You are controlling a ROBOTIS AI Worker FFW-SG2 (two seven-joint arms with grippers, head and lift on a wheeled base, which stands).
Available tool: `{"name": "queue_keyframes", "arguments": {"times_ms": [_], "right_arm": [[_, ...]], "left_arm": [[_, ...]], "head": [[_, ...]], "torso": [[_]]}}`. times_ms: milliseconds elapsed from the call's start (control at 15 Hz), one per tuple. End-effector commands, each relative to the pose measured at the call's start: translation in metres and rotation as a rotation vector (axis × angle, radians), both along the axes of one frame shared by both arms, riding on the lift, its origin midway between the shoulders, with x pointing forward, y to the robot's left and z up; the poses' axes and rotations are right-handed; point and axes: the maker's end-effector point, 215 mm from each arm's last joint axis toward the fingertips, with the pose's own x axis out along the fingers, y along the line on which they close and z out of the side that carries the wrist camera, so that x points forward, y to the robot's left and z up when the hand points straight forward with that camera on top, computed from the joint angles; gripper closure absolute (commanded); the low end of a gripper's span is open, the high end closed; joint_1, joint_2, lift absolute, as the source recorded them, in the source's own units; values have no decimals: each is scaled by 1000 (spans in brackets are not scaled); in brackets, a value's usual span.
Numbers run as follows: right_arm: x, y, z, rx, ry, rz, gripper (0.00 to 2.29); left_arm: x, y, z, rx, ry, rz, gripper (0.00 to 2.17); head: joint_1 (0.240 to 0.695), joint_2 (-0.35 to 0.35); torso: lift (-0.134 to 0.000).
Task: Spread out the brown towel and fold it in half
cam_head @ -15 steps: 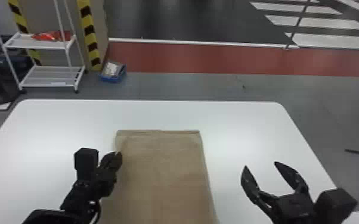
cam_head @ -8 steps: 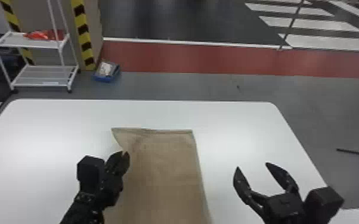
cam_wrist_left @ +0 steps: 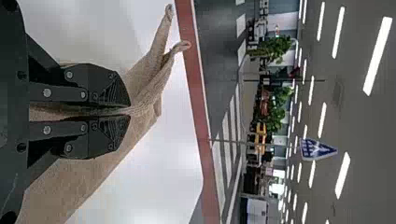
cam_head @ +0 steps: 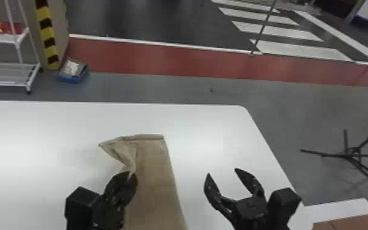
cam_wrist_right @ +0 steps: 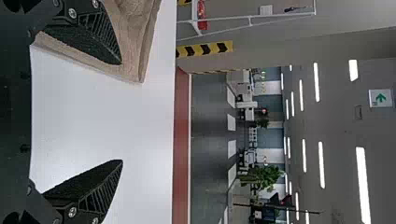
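Head view: the brown towel (cam_head: pixel 154 192) is lying at lower centre, running lengthwise toward the bottom; the left gripper (cam_head: pixel 131 175) is pinching its left side, the opened right gripper (cam_head: pixel 223 172) is hovering apart, rightward.

brown towel (cam_wrist_left: pixel 144 86) pinched between the closed fingertips of the left gripper (cam_wrist_left: pixel 130 111), above the white table (cam_wrist_left: pixel 163 172)

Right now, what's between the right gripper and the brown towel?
In the head view, the stretch between the right gripper and the brown towel is bare white tabletop.
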Motion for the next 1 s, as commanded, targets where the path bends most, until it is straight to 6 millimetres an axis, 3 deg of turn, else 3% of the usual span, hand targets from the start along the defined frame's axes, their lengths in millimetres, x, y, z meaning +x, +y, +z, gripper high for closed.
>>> {"name": "queue_keyframes", "arguments": {"times_ms": [0,133,200,267,400,667,933], "right_arm": [[0,4,-5,7,8,5,140],[0,10,-4,14,5,12,140],[0,11,-4,14,3,14,140],[-1,11,-5,18,6,13,140],[-4,9,-11,20,19,9,140],[-5,17,-21,34,35,26,140],[-7,29,-28,47,48,43,144]], "left_arm": [[-21,-30,-3,47,0,-71,704],[-23,-35,-36,130,55,-77,640],[-22,-31,-48,160,70,-69,299],[-21,-27,-55,176,77,-63,144],[-15,-11,-58,183,78,-24,144],[11,38,-43,159,24,90,151],[39,113,-15,108,-68,244,157]], "head": [[695,-316],[695,-348],[695,-350],[695,-350],[695,-350],[695,-312],[695,-218]], "torso": [[-57],[-57],[-57],[-57],[-57],[-57],[-57]]}}
